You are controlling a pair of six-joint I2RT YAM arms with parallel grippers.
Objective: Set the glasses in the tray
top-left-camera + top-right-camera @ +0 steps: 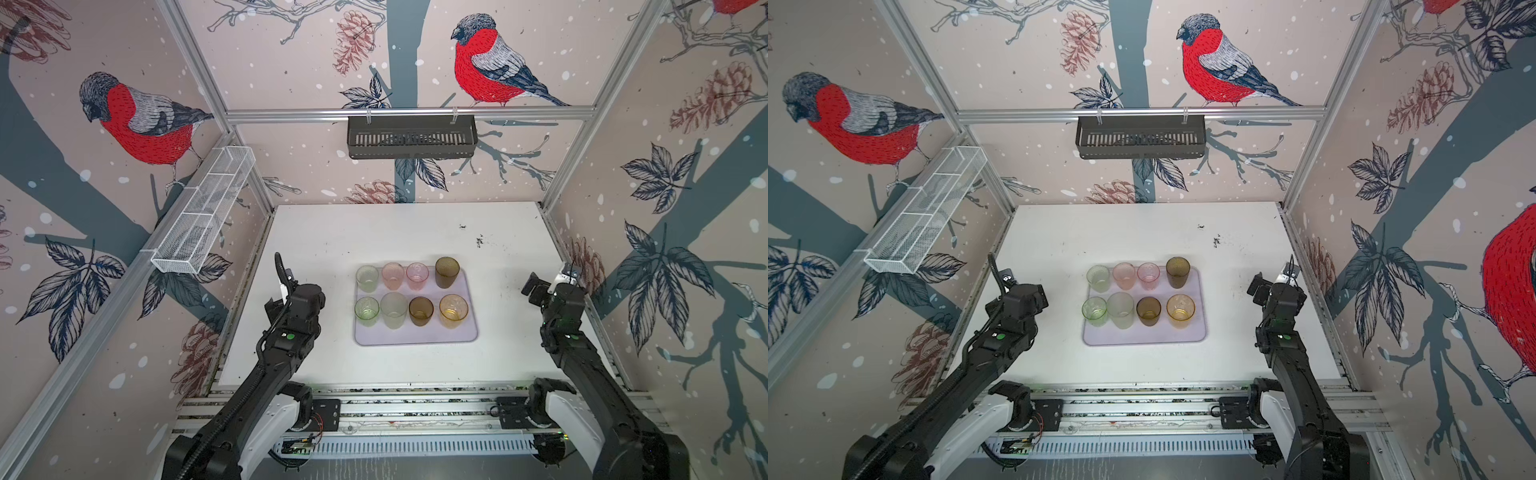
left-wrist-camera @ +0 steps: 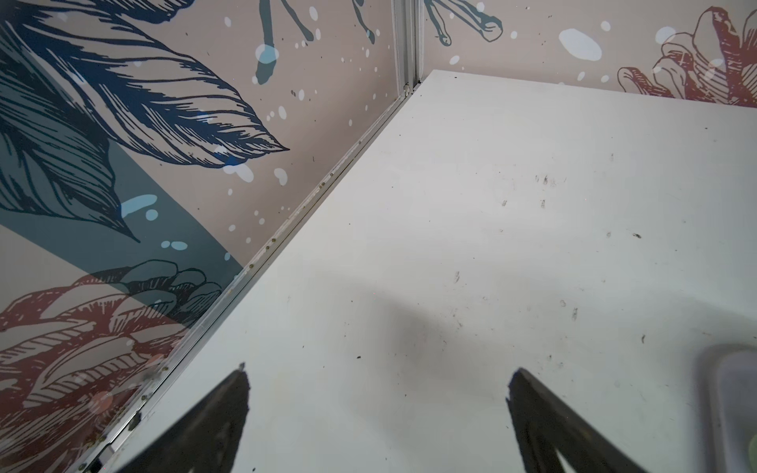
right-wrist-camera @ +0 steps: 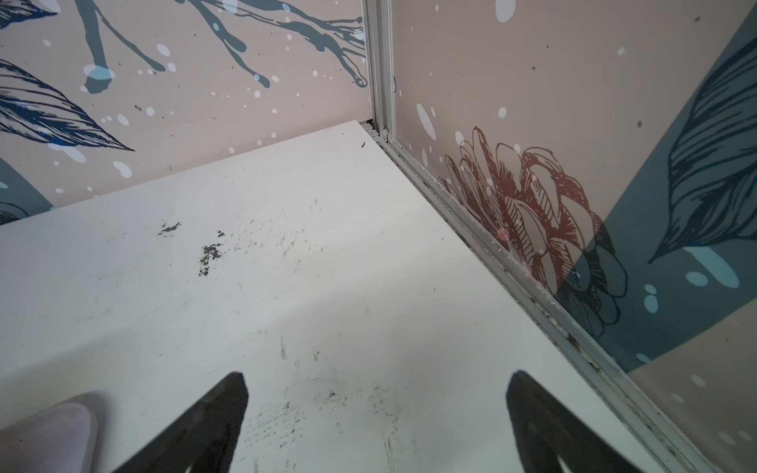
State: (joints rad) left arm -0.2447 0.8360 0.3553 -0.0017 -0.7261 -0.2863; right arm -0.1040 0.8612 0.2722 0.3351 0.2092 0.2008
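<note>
The tray [image 1: 415, 337] was seen lying flat near the middle of the white tabletop [image 1: 332, 232]. All eight glasses [image 1: 393, 309] stood upright inside it, in two rows of four set toward its rear edge. A bare strip was visible along its front rim. Open table was found on every side of the tray: a broad band toward the back wall, narrower strips at the flanks, and a band before the aluminium front rail [image 1: 415, 405].

The left arm [image 1: 286, 332] and the right arm [image 1: 561, 316] were bent upward from bases on that rail. Their wrists were held above the flank strips, well apart from the tray. In the wrist views each gripper was aimed toward a far corner of the table. The left gripper [image 2: 380, 370] was seen with its fingers spread wide over bare table, and so was the right gripper [image 3: 377, 373]. Nothing was pinched by either.

The glasses were round, tapered and translucent in pale green, pink, dark amber and yellow-amber. The tallest was frosted. The tray was smooth lavender plastic with rounded corners and a low rim. The matte tabletop was flecked with dark scuffs.
</note>
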